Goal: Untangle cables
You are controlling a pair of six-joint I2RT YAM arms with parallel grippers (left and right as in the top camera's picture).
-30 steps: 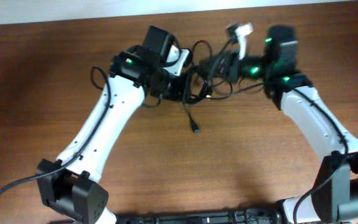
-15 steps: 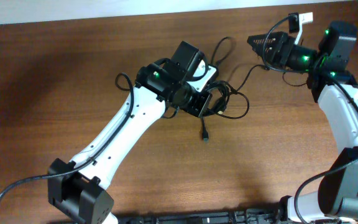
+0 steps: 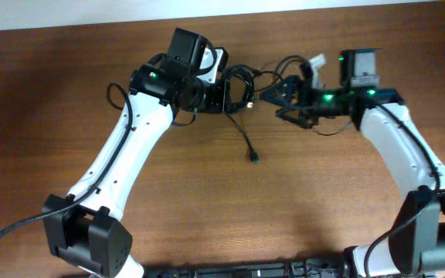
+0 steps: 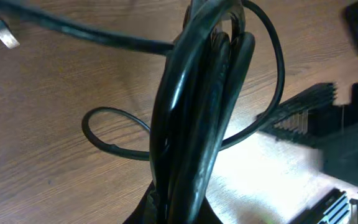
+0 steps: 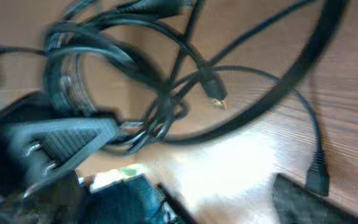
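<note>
A tangle of black cables [image 3: 242,83] hangs at the far middle of the wooden table [image 3: 68,93]. My left gripper [image 3: 224,94] is shut on the coiled bundle [image 4: 194,118], which fills the left wrist view and rises from between the jaws. One strand drops toward me and ends in a small plug [image 3: 253,158] hanging in the air. My right gripper [image 3: 288,102] stands open just right of the tangle, with loose loops [image 5: 110,74] and a small connector [image 5: 215,98] ahead of it. One dark fingertip [image 5: 309,202] shows at lower right. The right wrist view is blurred.
My left gripper's grey ribbed finger shows at the left of the right wrist view, and a black cable end [image 5: 319,177] hangs above the wood at its right. The table's far edge [image 3: 222,17] runs just behind the tangle.
My right gripper opened, swung out to the far right and came back beside the tangle. My left arm carried the bundle right and toward me, then back to the far middle.
</note>
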